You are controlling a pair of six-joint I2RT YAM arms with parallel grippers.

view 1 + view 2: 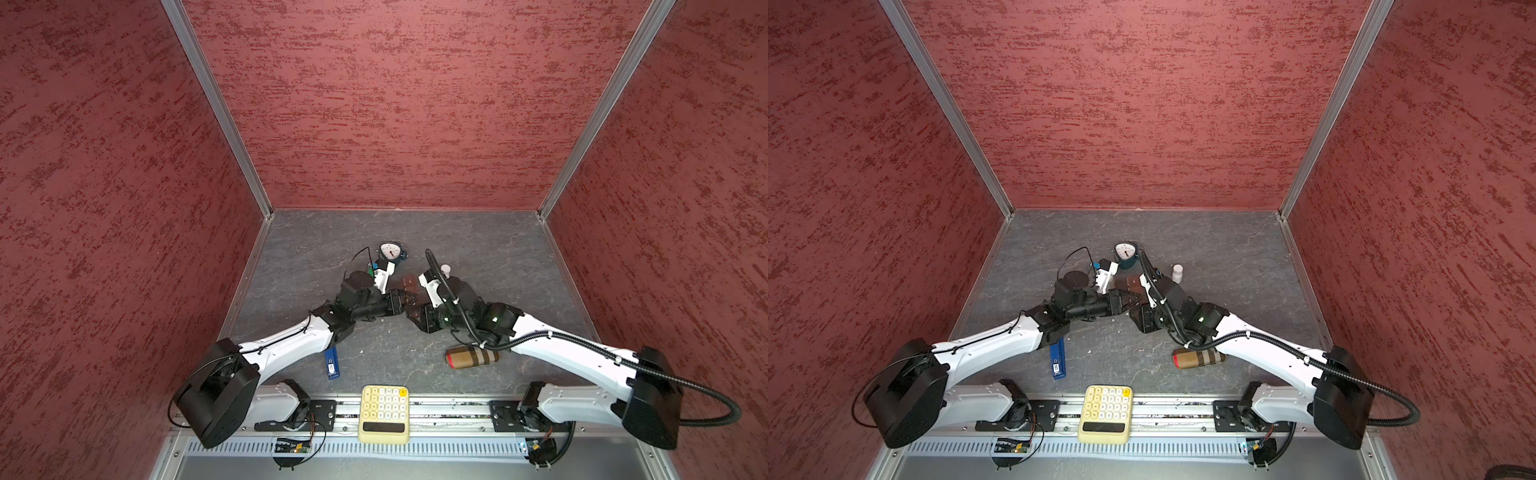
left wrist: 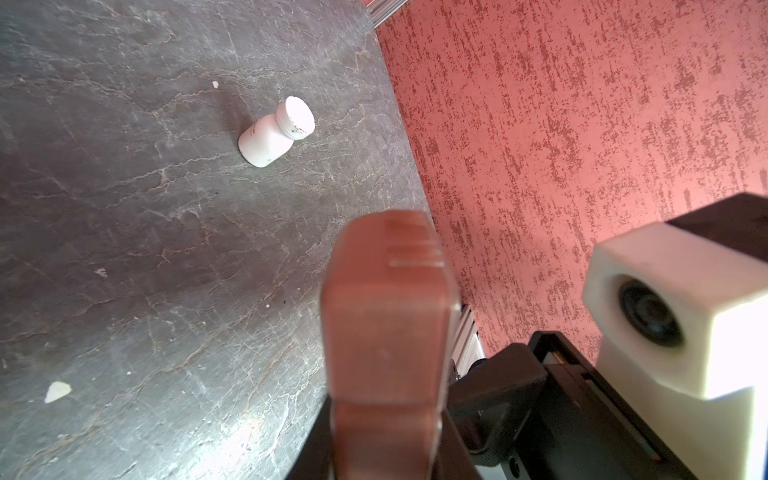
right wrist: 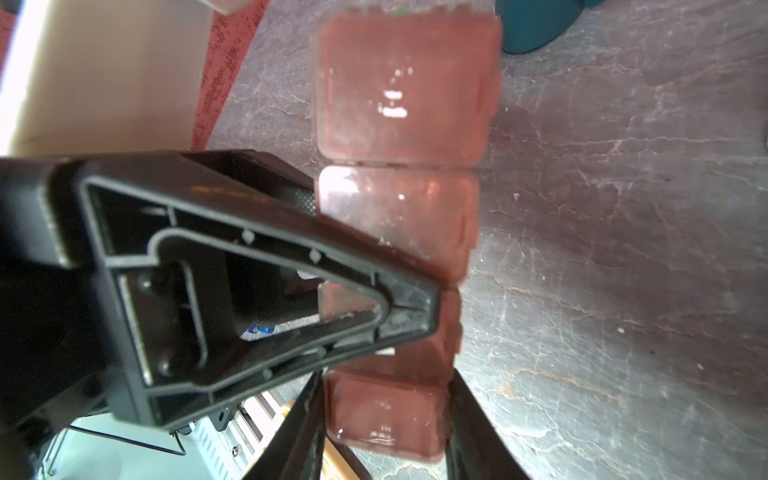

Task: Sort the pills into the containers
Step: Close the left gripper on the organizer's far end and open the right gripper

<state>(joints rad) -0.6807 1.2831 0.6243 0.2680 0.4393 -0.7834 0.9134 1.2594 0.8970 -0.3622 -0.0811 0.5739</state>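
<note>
The containers (image 3: 405,89) are a red-brown see-through strip of square lidded compartments with white marks, held above the grey table between both arms; they also show in both top views (image 1: 409,284) (image 1: 1128,282). My right gripper (image 3: 386,386) is shut on the end compartment, one finger on each side. My left gripper (image 2: 386,449) (image 1: 409,300) is shut across the strip's thin faces further along, and its black finger (image 3: 266,291) covers a middle compartment. Small white bits (image 2: 57,391) lie on the table; I cannot tell whether they are pills.
A white bottle (image 2: 276,132) (image 1: 1177,272) stands behind the right arm. A teal alarm clock (image 1: 390,251) sits at the back, a blue flat object (image 1: 331,363) under the left arm, a tan plaid case (image 1: 471,356) under the right arm, a yellow calculator (image 1: 384,413) on the front rail. Red walls enclose three sides.
</note>
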